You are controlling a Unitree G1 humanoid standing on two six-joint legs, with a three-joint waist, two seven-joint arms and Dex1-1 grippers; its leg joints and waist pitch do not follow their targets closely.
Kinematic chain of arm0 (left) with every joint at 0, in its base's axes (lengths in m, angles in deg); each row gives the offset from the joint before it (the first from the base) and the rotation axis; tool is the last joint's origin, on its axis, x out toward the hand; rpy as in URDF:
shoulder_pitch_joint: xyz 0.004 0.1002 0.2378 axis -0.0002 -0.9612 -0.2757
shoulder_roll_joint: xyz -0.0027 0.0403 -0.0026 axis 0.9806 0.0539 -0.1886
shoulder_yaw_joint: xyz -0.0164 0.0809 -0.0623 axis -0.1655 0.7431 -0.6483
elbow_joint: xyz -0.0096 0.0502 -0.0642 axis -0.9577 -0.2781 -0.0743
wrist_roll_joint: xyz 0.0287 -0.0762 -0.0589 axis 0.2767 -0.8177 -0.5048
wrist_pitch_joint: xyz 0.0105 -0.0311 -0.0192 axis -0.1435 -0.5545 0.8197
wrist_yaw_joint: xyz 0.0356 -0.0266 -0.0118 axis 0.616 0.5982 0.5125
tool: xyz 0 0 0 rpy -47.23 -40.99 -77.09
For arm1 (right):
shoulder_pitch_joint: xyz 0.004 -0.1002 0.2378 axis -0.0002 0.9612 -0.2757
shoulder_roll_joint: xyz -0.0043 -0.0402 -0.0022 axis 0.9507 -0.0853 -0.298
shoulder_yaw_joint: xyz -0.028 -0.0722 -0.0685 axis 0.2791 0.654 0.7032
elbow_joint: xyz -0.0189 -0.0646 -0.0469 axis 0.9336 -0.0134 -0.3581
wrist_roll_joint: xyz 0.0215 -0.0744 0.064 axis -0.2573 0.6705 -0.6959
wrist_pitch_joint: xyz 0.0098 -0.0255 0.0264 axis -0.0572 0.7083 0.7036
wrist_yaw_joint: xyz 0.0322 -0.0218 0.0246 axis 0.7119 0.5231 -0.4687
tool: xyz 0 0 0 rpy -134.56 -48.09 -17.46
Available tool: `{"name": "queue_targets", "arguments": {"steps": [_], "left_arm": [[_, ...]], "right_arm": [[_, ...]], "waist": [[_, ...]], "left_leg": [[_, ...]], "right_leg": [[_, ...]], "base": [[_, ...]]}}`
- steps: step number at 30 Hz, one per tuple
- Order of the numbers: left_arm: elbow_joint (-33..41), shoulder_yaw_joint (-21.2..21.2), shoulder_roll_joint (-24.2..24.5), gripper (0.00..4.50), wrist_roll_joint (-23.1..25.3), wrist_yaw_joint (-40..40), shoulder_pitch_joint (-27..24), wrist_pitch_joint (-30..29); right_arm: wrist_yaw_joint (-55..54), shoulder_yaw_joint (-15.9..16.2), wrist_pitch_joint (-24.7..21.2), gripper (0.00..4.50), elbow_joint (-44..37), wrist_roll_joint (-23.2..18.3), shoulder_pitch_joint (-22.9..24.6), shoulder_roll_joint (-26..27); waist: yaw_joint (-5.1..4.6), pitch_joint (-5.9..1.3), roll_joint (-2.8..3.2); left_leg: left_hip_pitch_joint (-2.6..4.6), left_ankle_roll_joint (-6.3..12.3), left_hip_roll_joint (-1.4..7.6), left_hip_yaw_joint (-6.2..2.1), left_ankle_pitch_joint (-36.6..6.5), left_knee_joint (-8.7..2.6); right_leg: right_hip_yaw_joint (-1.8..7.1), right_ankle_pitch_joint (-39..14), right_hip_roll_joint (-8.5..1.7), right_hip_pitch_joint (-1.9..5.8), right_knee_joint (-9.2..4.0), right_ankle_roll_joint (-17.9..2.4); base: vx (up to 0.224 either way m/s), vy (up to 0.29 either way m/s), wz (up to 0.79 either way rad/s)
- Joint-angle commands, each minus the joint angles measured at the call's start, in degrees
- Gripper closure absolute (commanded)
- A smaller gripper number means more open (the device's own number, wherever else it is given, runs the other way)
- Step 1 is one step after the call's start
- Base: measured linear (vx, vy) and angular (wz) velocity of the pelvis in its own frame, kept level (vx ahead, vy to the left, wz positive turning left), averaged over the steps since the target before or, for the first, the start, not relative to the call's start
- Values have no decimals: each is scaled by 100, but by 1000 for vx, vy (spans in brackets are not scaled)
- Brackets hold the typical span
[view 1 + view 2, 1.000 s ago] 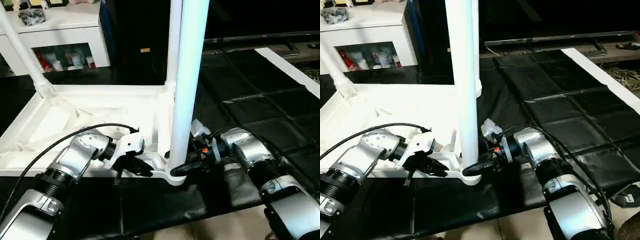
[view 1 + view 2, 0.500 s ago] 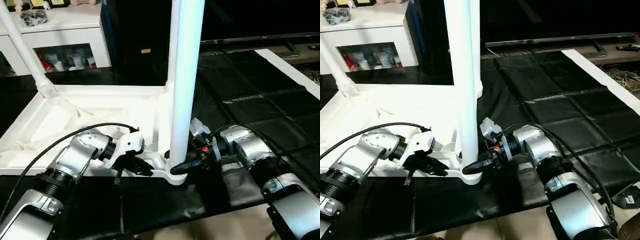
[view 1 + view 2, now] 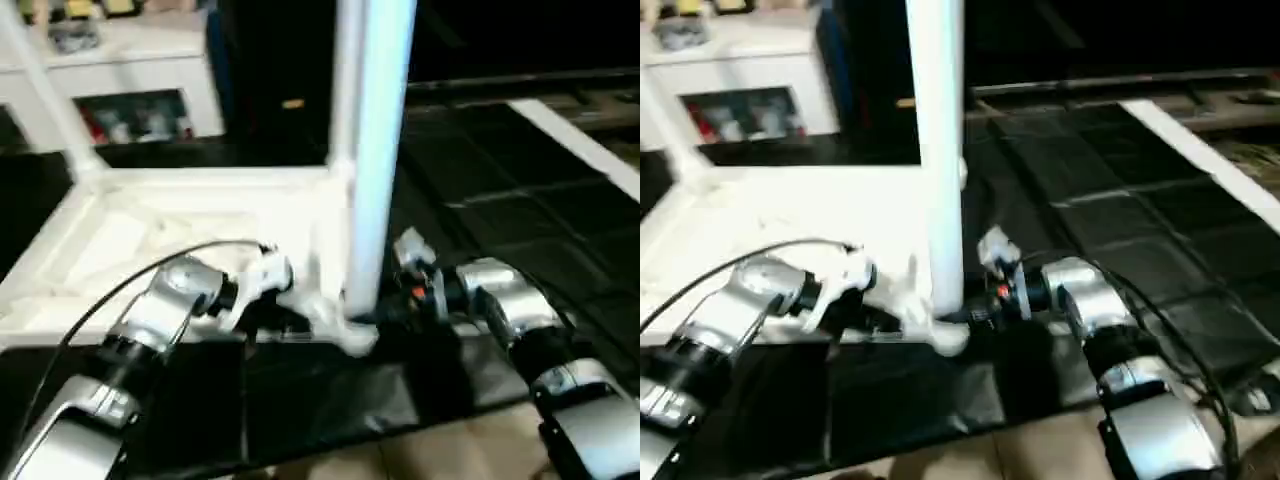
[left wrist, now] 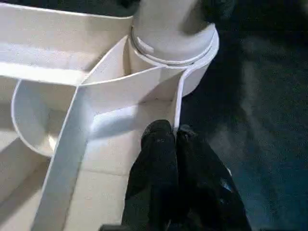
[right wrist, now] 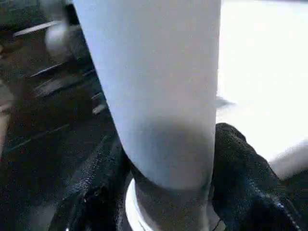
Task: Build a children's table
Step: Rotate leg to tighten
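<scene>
The children's table lies upside down on a black mat, its ribbed white top facing up. A tall white leg stands in the near corner socket. Behind it rises a second leg, and a third stands at the far left corner. My left gripper is shut on the top's thin rim just beside that socket, its fingers pressed together. My right gripper clasps the near leg at its base, a black finger on each side touching it.
A white cabinet with glass doors stands at the back left. Black mat stretches to the right, crossed by a white strip. Pale floor shows at the near edge. A black cable arcs over my left forearm.
My right gripper's fingers have drawn in against the near leg. The head view has shifted a little; the left gripper keeps its hold on the rim.
</scene>
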Motion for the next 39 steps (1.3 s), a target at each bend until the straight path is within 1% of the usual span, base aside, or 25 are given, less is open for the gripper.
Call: {"name": "queue_targets", "arguments": {"steps": [1,2,3,4,6,7,9,10,11,13,15,17,20,21,22,24,25,28,29,31,32,35,36,37,39], "left_arm": [[-26,-65,-616,450,-155,675,237,-342],[-91,-135,-737,450,-153,908,287,-442],[-182,-237,-908,450,-158,1227,355,-546],[-205,-266,-951,450,-163,1309,372,-567],[-363,-501,-1282,450,-200,1922,498,-706],[-387,-555,-1353,450,-208,2046,523,-735],[-426,-616,-1461,450,-186,2248,557,-727],[-434,-645,-1518,450,-178,2337,567,-712],[-400,-644,-1527,450,-168,2347,552,-736],[-362,-644,-1542,450,-147,2369,537,-783],[-298,-624,-1493,450,-130,2319,491,-795],[-232,-615,-1430,450,-119,2241,438,-787],[-151,-548,-1287,450,-84,2070,347,-708],[-131,-534,-1264,450,-79,2044,326,-695],[-100,-512,-1217,450,-85,1956,289,-645],[-67,-499,-1168,450,-95,1850,252,-578],[-67,-499,-1168,450,-95,1850,252,-578],[11,-424,-976,450,-120,1467,163,-399],[25,-384,-901,450,-121,1326,137,-343],[36,-328,-804,450,-110,1174,110,-259],[42,-286,-747,450,-97,1078,93,-179],[28,-165,-585,450,-62,766,57,-67],[37,-118,-524,450,-51,647,39,-13],[64,-74,-466,450,-52,519,17,57],[113,-23,-380,450,-82,328,-16,85]], "right_arm": [[-1004,-5,-284,241,124,25,-45,658],[-1330,-86,-331,242,182,57,-79,789],[-1770,-177,-372,243,272,101,-140,964],[-1865,-202,-378,244,293,103,-155,1007],[-2667,-382,-390,244,466,147,-288,1335],[-2880,-420,-380,244,506,173,-320,1404],[-3201,-423,-289,244,580,267,-380,1521],[-3384,-463,-298,244,659,264,-432,1599],[-3405,-469,-239,244,684,301,-439,1624],[-3432,-491,-154,244,705,383,-440,1661],[-3355,-552,-130,244,676,365,-409,1673],[-3282,-603,-100,175,625,354,-368,1640],[-3112,-661,-13,169,544,346,-274,1497],[-3062,-675,0,140,525,322,-251,1468],[-2924,-691,-4,140,468,276,-199,1386],[-2722,-713,4,124,396,232,-138,1289],[-2722,-713,4,113,396,232,-138,1289],[-1782,-650,158,86,89,177,104,881],[-1403,-610,200,81,-36,157,196,688],[-1029,-581,226,75,-150,146,276,484],[-852,-559,227,52,-191,154,303,368],[-307,-465,370,38,-185,278,342,-68],[-119,-440,403,32,-185,323,360,-211],[56,-431,380,8,-201,333,375,-336],[340,-413,362,8,-251,327,401,-500]], "waist": [[-51,-332,-84],[-84,-331,-81],[-142,-333,-64],[-190,-355,-71],[-256,-362,-35],[-281,-358,-40],[-301,-369,-28],[-307,-387,-17],[-309,-384,-19],[-295,-391,-34],[-271,-397,-43],[-250,-395,-46],[-215,-393,-47],[-206,-401,-68],[-186,-411,-52],[-183,-424,-64],[-173,-431,-56],[-119,-433,-46],[-99,-439,-32],[-46,-435,-30],[-32,-430,-24],[33,-416,-23],[66,-413,-33],[89,-413,-34],[97,-414,-34]], "left_leg": [[-19,61,13,-48,-1850,-416],[-12,50,-1,-42,-1885,-398],[31,35,-19,-44,-1930,-378],[18,44,-30,-69,-1921,-380],[-4,94,-8,-89,-1944,-407],[-18,109,-8,-83,-1975,-404],[-4,138,-17,-90,-2047,-398],[12,191,2,-95,-2032,-409],[17,209,6,-93,-2030,-413],[19,264,16,-74,-1985,-414],[0,316,29,-64,-1822,-421],[-11,332,36,-58,-1730,-420],[-8,349,44,-52,-1651,-416],[-23,360,46,-46,-1528,-419],[-22,374,60,-47,-1420,-420],[-33,412,66,-40,-1263,-414],[-32,422,66,-40,-1210,-410],[-33,537,77,-22,-1091,-398],[-30,543,83,-24,-1070,-395],[-22,582,97,-17,-1077,-394],[-22,566,101,-16,-1106,-398],[16,488,102,-7,-1297,-402],[22,454,106,-6,-1324,-404],[38,436,112,-4,-1372,-405],[37,428,120,-4,-1406,-409]], "right_leg": [[111,-3592,-281,299,-586,-403],[94,-3691,-278,290,-607,-352],[76,-3802,-285,259,-656,-311],[41,-3748,-290,301,-659,-307],[17,-3491,-273,318,-651,-379],[14,-3449,-267,316,-660,-393],[-7,-3399,-274,311,-672,-412],[14,-3121,-283,307,-655,-536],[19,-3010,-279,301,-647,-593],[43,-2744,-278,299,-614,-732],[69,-2477,-282,326,-568,-858],[82,-2400,-289,337,-545,-905],[93,-2450,-305,342,-535,-913],[103,-2351,-307,357,-523,-927],[112,-2190,-311,366,-501,-974],[120,-1906,-303,378,-467,-1068],[119,-1809,-300,385,-452,-1103],[130,-1483,-293,397,-420,-1232],[130,-1445,-298,402,-405,-1252],[126,-1407,-285,400,-405,-1274],[122,-1463,-287,395,-406,-1289],[118,-1871,-292,375,-464,-1168],[123,-1930,-293,367,-464,-1149],[128,-1920,-291,355,-464,-1168],[132,-1881,-287,359,-452,-1194]], "base": [[0,0,0],[0,0,0],[0,0,0],[0,0,0],[0,0,0],[0,0,0],[0,0,0],[0,0,0],[0,0,0],[0,0,0],[0,0,0],[0,0,0],[0,0,0],[0,0,0],[0,0,0],[0,0,0],[0,0,0],[0,0,0],[0,0,0],[0,0,0],[0,0,0],[0,0,0],[0,0,0],[0,0,0],[0,0,0]]}}
